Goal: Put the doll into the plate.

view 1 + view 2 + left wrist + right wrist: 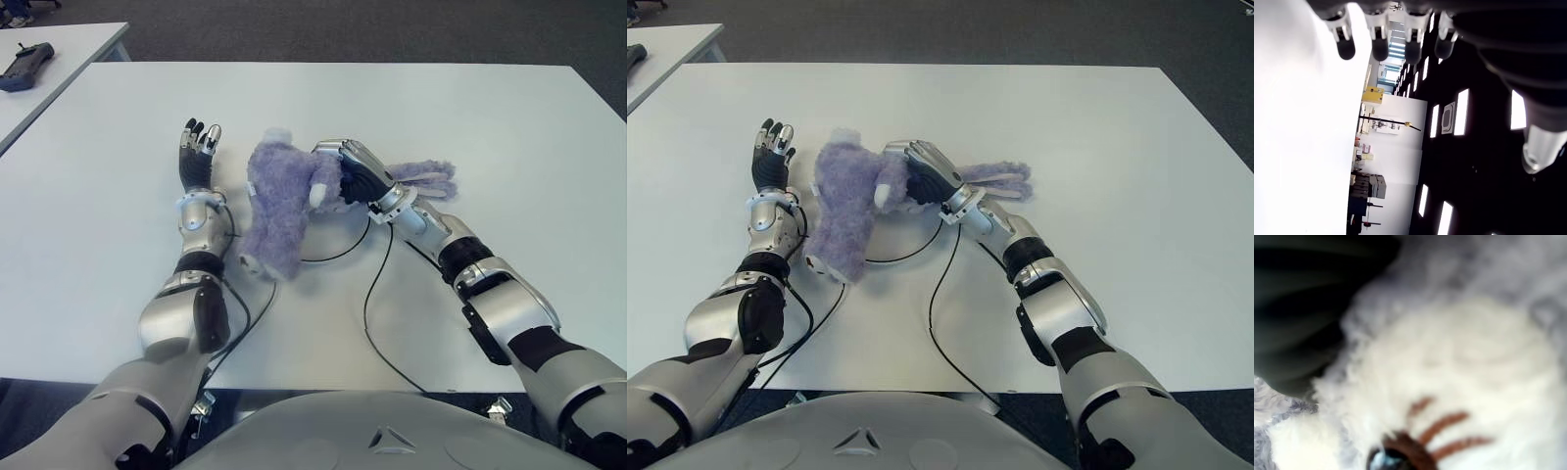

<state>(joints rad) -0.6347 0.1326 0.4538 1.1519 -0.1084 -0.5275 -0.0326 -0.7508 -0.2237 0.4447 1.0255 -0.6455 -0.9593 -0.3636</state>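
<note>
- Left eye view: fluffy lavender plush doll with long ears is held up off the white rectangular table, near the middle, body running toward the robot, ears trailing out to the robot's right.
- Right hand sits on the doll's head, fingers curled down over it; grasp on the doll's head is closed.
- Right wrist view: filled by the doll's face at very close range, white muzzle fur, brown stitched whisker lines and a dark eye; dark finger pressed into the purple fur. Confirms contact.
- Left hand shows just to the left of the doll, palm side facing the doll, fingers extended and pointing away from the robot; not touching the doll, holding nothing.
- Left wrist view: four dark fingertips straight and apart, nothing between them; white table surface on one side, room ceiling lights behind.
- Black cables run across the table from both forearms toward the robot's torso.
- Second white table at far left, apart from the main one, carrying a dark handheld controller.
- No plate can be made out in any view.
</note>
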